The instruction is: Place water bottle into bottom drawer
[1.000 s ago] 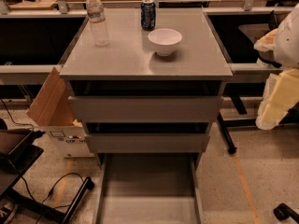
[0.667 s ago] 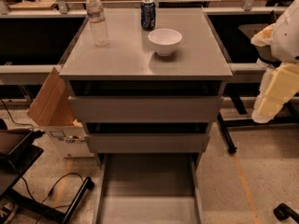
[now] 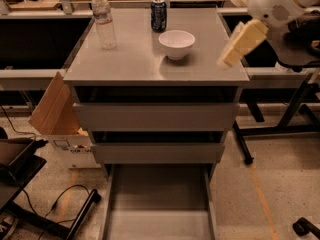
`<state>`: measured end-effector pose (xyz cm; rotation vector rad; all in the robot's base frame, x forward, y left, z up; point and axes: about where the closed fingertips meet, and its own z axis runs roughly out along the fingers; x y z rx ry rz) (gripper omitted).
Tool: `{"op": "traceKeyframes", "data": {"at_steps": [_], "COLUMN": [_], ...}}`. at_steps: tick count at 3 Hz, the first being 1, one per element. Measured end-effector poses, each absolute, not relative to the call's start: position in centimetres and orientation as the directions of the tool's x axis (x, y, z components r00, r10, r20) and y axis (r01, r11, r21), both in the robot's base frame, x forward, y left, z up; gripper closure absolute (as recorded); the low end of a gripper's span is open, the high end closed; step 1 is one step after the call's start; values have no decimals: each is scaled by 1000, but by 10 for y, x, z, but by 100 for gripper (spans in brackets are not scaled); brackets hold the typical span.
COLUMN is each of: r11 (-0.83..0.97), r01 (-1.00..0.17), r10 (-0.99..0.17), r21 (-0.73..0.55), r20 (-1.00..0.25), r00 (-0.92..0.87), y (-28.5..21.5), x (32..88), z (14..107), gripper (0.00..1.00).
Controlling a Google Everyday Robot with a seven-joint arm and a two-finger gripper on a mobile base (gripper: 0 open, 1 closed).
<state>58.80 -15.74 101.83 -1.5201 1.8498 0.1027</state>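
Note:
The water bottle [image 3: 103,20] stands upright at the left side of the grey cabinet top [image 3: 135,59]. It is clear plastic with a white cap and a pale label. The bottom drawer [image 3: 159,204] is pulled out at the foot of the cabinet, a long shallow grey tray with nothing in it. My gripper [image 3: 240,44] hangs off the white arm at the cabinet's right edge, above the top and far right of the bottle. It holds nothing that I can see.
A dark blue soda can [image 3: 158,15] stands at the back middle and a white bowl [image 3: 176,44] in front of it. A cardboard box [image 3: 57,116] leans at the cabinet's left. Cables [image 3: 65,199] and a dark stand lie on the floor at left.
The arm has swung up and to the left, from beside the cabinet's right side to over its right edge. The bottle, can and bowl have not moved.

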Motion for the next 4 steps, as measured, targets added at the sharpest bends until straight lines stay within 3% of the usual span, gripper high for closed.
{"op": "traceKeyframes", "data": {"at_steps": [2,3,4], "r11": [474,467,462], "r01": [-802,-808,-827], "r10": [-585,-555,-462], "r21": [-364,-358,-322], "r20": [-811,-830,-883], "r00": [22,47,86], "y": [-64,-42,13], "x": [716,732,785], "z": [1052,1051,1025], "gripper": [0,0,0]}}
